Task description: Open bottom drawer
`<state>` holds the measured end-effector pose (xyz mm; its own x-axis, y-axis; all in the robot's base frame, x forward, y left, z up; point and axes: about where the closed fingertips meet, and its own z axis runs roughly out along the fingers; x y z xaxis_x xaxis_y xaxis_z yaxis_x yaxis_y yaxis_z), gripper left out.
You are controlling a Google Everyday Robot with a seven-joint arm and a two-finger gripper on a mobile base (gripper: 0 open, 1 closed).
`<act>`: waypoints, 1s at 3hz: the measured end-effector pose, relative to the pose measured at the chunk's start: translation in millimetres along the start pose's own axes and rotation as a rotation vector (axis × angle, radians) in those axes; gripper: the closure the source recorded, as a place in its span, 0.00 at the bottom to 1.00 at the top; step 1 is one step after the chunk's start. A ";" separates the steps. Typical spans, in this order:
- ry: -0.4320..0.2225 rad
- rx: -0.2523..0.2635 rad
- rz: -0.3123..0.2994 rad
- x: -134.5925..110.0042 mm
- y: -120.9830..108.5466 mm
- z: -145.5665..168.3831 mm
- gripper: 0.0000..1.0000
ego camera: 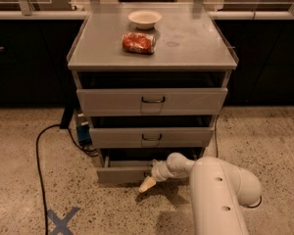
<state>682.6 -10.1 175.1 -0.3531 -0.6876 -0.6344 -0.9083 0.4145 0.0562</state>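
Bottom drawer (122,174) — lowest of three, slightly pulled out — with the gripper (148,183) low at its front, apparently touching it; the jaws are open.

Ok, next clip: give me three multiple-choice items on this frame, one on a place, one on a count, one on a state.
1. Where is the gripper? A at the top drawer's handle; B on the floor tape; C at the front of the bottom drawer.
2. How many drawer fronts does the cabinet show? A two; B three; C five.
3. How does the white bowl sit? A upright; B upside down; C on its side.
Answers: 1 C, its tip sits low at that front; 2 B, three grey fronts are stacked; 3 A, its open rim faces up.
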 end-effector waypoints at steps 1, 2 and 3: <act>0.000 0.000 0.000 0.0 0.0 0.0 0.00; -0.033 -0.042 0.010 2.8 6.2 2.8 0.00; -0.033 -0.042 0.010 0.3 6.5 -0.3 0.00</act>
<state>676.6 -7.8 175.6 -0.3550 -0.6631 -0.6590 -0.9137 0.3953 0.0944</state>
